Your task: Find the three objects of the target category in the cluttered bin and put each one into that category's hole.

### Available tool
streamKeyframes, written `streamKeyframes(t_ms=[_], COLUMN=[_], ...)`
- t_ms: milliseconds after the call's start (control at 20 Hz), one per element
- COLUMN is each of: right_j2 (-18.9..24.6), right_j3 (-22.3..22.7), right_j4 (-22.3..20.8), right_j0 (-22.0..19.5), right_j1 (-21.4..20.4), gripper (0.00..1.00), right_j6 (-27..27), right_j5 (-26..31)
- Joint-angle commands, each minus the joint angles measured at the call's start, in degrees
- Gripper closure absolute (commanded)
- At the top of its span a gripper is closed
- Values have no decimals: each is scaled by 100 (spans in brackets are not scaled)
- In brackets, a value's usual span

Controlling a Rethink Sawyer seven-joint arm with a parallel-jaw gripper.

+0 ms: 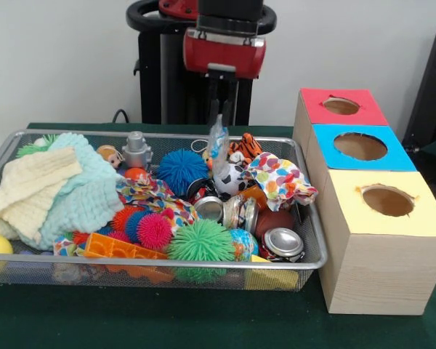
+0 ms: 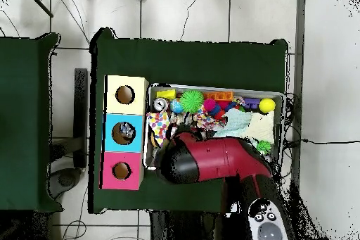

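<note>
Green spiky ball (image 1: 201, 243) in wire bin (image 1: 309, 264)

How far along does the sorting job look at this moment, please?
Done: something pale seems to lie in the blue hole; the red hole and yellow hole look empty. In hand: the end effector hangs over the bin at a pale bluish item; a grip is unclear. Left: probably most of it, since the bin is full of clutter.

Red (image 1: 341, 106), blue (image 1: 360, 147) and yellow (image 1: 387, 201) box tops; green spiky ball (image 1: 200, 243), pink one (image 1: 154, 230), polka-dot cloth (image 1: 280, 178).
</note>
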Motion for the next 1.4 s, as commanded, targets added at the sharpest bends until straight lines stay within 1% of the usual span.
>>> streamKeyframes(t_ms=[50, 250, 550, 750, 850, 900, 950, 1150, 1200, 1250, 1300, 1400], right_j2=[-86, -142, -312, -469, -598, -648, -703, -945, -998, -1062, -1094, -1211], right_j3=[316, 395, 611, 629, 680, 584, 604, 418, 269, 256, 157, 140], right_j4=[476, 686, 898, 1072, 1164, 1203, 1250, 1393, 1416, 1452, 1479, 1533], right_j0=[144, 254, 442, 792, 1044, 1162, 1264, 1716, 1801, 1911, 1913, 2089], right_j1=[-295, -448, -564, -844, -990, -979, -1001, -939, -816, -801, -673, -599], gripper=[100, 100, 100, 100, 100, 100, 100, 100, 100, 100, 100, 100], right_j6=[815, 765, 809, 907, 1046, 1113, 1169, 1351, 1383, 1431, 1403, 1480], right_j5=[375, 528, 441, 667, 784, 881, 899, 1068, 1101, 1110, 1081, 1040])
